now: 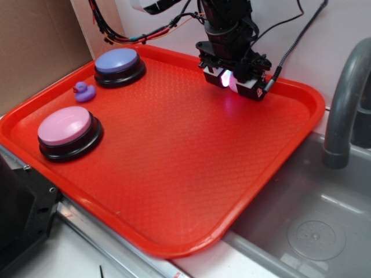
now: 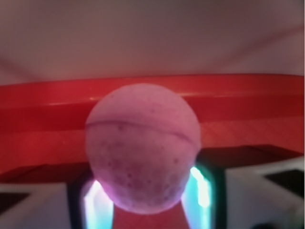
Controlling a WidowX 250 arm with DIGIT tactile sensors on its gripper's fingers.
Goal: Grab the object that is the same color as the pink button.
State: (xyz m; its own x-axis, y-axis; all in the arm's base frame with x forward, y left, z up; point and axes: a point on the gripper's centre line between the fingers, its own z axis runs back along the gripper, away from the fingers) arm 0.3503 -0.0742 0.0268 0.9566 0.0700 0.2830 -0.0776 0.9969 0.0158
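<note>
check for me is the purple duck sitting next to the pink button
Yes, the purple duck sits beside the blue-purple button and the pink button.

A white wall (image 1: 342, 23) stands at the far side, brown cardboard (image 1: 35, 46) far left, a grey sink (image 1: 313, 220) near right.

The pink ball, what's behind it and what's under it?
Behind the pink ball runs the raised rim of the red tray, then a pale wall. Under it shows red tray floor. The glowing fingers press its sides. The ball itself covers the middle of the rim.
</note>
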